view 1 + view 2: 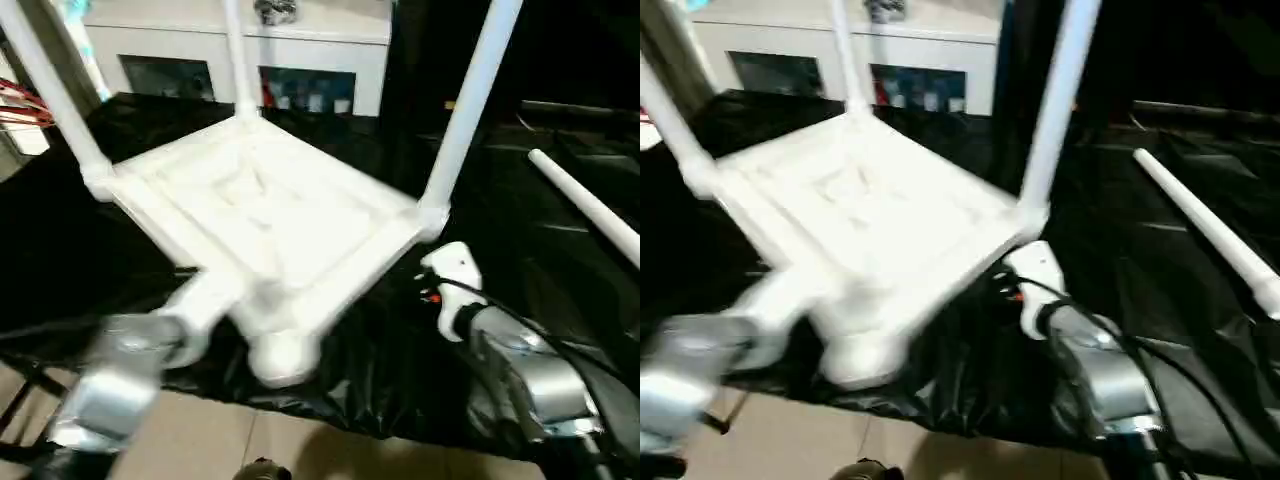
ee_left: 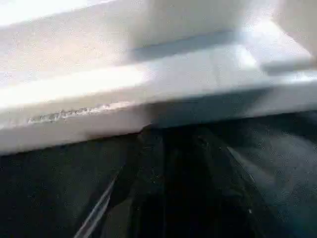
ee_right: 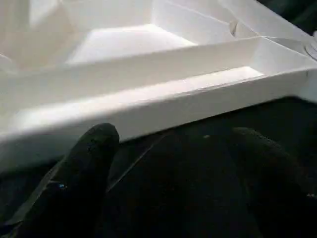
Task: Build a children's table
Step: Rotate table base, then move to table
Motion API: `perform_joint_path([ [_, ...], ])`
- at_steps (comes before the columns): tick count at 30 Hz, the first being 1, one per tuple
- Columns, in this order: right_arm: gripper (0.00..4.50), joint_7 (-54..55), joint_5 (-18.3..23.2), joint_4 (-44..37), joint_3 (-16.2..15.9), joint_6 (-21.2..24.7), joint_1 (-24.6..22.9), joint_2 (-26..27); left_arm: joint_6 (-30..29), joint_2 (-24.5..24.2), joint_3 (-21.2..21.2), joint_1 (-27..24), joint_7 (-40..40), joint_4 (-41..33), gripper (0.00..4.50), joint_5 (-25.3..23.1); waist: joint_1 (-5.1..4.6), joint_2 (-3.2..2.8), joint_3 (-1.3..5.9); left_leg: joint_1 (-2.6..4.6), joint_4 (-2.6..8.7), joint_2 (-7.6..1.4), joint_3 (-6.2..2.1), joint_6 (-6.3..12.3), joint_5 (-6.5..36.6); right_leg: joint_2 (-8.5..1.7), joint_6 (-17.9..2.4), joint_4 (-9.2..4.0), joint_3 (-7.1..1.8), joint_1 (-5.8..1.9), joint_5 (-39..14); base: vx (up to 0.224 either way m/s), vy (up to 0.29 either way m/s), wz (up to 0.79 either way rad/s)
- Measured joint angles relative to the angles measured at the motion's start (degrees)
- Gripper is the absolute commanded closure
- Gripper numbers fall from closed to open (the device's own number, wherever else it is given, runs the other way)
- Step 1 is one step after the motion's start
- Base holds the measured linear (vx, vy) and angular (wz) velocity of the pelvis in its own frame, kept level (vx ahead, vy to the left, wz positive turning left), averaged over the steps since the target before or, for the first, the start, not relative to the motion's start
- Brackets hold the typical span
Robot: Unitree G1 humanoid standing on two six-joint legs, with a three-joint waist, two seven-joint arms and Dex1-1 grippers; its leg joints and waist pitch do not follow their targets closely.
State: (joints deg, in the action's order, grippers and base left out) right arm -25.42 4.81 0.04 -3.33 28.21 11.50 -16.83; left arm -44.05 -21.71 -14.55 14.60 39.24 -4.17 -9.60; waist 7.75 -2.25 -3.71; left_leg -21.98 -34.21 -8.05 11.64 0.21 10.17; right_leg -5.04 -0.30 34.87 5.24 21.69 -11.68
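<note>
Head views: the children's table (image 1: 260, 215) lies upside down on the black-covered bench (image 1: 560, 260), ribbed underside up, with three legs (image 1: 470, 100) standing in corner sockets. The near corner socket (image 1: 285, 355) is empty, and the fourth leg (image 1: 1200, 225) lies loose on the bench to the right, well apart. The left forearm reaches to the near rim; the right gripper (image 1: 450, 275) sits just beside the right corner. To do this step well, I'd steady the top first, then fetch the loose leg and seat it straight into the empty socket.

Left wrist view: the table's rim (image 2: 148, 94) crosses close above black sheeting. I cannot tell whether the left jaws clasp it.

Right wrist view: the right jaws stand wide, one black finger (image 3: 89, 163) just short of the rim, holding nothing.

No readable writing or brand anywhere.
</note>
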Motion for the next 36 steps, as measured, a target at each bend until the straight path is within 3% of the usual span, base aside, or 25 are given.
perform_joint_path([
  [6, 0.58, -0.36, 0.54, -4.40, 2.25, 1.70, -1.89, -3.42, 9.13, 5.44, -3.83, 5.95, -0.57, 11.15, 3.49, 0.86, -0.46, -0.15, 0.08, 0.01, 0.02, 0.01, -0.01, 0.00, 0.00, -0.01, 0.05, -0.31, 0.02, -0.18, -0.03, 0.000, 0.000, 0.00],
  [11, 0.58, -4.16, 3.42, -8.42, 5.03, 2.53, -4.24, -6.84, 16.27, 10.46, -4.44, 9.80, -2.00, 20.67, 3.49, 0.97, -1.63, -0.59, 0.23, -0.01, 0.10, 0.05, -0.03, 0.01, 0.01, -0.06, 0.10, -1.21, 0.17, -0.80, -0.01, 0.000, 0.000, 0.00],
  [15, 0.58, -7.99, 5.33, -10.91, 5.69, 2.74, -5.84, -10.89, 17.00, 9.41, -4.86, 9.58, -0.55, 18.07, 3.49, 2.71, -2.94, -0.82, 0.26, -0.16, 0.10, 0.06, -0.03, 0.04, 0.02, -0.12, 0.23, -1.74, 0.20, -0.77, 0.17, 0.000, 0.000, 0.00],
  [19, 0.58, -6.63, 4.86, -10.71, 8.27, 2.63, -6.13, -11.44, 15.10, 6.98, -0.38, 6.10, 1.10, 7.85, 3.49, 6.42, -4.37, -0.86, 0.31, -0.06, 0.08, 0.09, -0.03, 0.14, 0.08, -0.19, 0.17, -1.75, 0.21, -0.53, 1.10, 0.000, 0.000, 0.00],
  [23, 0.58, -1.10, 3.46, -9.84, 8.91, 2.27, -4.34, -7.85, 15.52, 10.27, 5.97, 1.56, -2.47, -1.18, 3.49, 10.25, -4.46, -0.92, 0.40, -0.17, 0.30, 0.05, -0.15, 0.13, 0.07, -0.16, 0.06, -1.43, 0.34, -0.04, 1.44, 0.000, 0.000, 0.00],
  [25, 0.58, 1.68, 2.43, -8.71, 8.41, 2.06, -3.27, -5.99, 15.81, 12.65, 8.81, 1.02, -7.01, -2.41, 3.49, 10.54, -4.29, -0.89, 0.42, -0.25, 0.32, 0.00, -0.15, 0.12, 0.06, -0.10, 0.04, -1.25, 0.34, 0.15, 1.44, 0.000, 0.000, 0.00],
  [27, 0.58, 7.53, 0.33, -5.84, 8.09, -0.66, -1.35, -0.85, 18.61, 15.58, 12.66, 0.37, -16.32, -1.84, 3.49, 8.94, -4.51, -0.66, 0.40, -0.28, 0.37, -0.09, -0.16, 0.11, 0.05, -0.01, 0.04, -1.17, 0.34, 0.29, 1.43, 0.000, 0.000, 0.00],
  [29, 0.58, 12.24, -0.65, -2.89, 7.30, -2.46, 0.29, 3.55, 20.37, 16.54, 14.32, 0.58, -22.76, 0.14, 3.49, 6.98, -4.54, -0.52, 0.42, -0.33, 0.31, -0.26, -0.26, 0.03, 0.01, 0.21, 0.13, -1.21, 0.38, 0.33, 1.36, 0.000, 0.000, 0.00],
  [31, 0.58, 14.40, -0.94, -1.06, 6.86, -3.13, 1.04, 5.29, 21.14, 16.69, 14.67, 0.71, -25.51, 1.77, 3.49, 5.83, -4.54, -0.74, 0.42, -0.38, 0.31, -0.79, -0.69, -0.08, -0.04, 0.91, 0.21, -1.83, 0.46, -0.04, 1.32, 0.000, 0.000, 0.00],
  [32, 0.58, 15.07, -0.97, -0.62, 6.65, -3.48, 1.49, 5.75, 21.54, 17.00, 14.79, 0.83, -26.51, 2.33, 3.49, 5.54, -4.56, -0.75, 0.41, -0.46, 0.28, -0.97, -1.00, -0.21, -0.10, 1.25, 0.06, -1.64, 0.46, 0.05, 1.23, 0.006, -0.052, 0.11],
  [33, 0.58, 15.63, -1.01, -0.45, 6.63, -3.96, 2.09, 6.28, 21.62, 17.49, 15.49, 1.34, -27.73, 3.04, 3.49, 5.44, -4.59, -0.75, 0.41, -0.52, 0.27, -1.25, -1.42, -0.51, -0.24, 1.71, -0.77, -0.43, 0.17, 0.23, 0.64, 0.006, -0.052, 0.11],
  [35, 0.58, 16.50, -1.12, -0.43, 6.44, -4.39, 3.27, 7.02, 21.62, 18.21, 16.42, 2.04, -28.94, 2.76, 3.49, 5.40, -4.39, -0.61, 0.50, -0.70, 0.42, -2.14, -1.50, -1.42, -0.86, 1.69, -1.48, 3.82, -0.48, 0.95, -0.83, -0.004, -0.136, 0.14],
  [36, 0.58, 16.78, -1.16, -0.40, 6.20, -4.62, 3.75, 7.21, 21.61, 18.33, 16.45, 2.12, -29.21, 2.59, 3.49, 5.38, -4.33, -0.39, 0.62, -0.97, 0.48, -2.45, -1.54, -1.88, -1.20, 1.66, -2.41, 3.97, -1.15, 1.22, -1.75, -0.012, -0.164, 0.12],
])
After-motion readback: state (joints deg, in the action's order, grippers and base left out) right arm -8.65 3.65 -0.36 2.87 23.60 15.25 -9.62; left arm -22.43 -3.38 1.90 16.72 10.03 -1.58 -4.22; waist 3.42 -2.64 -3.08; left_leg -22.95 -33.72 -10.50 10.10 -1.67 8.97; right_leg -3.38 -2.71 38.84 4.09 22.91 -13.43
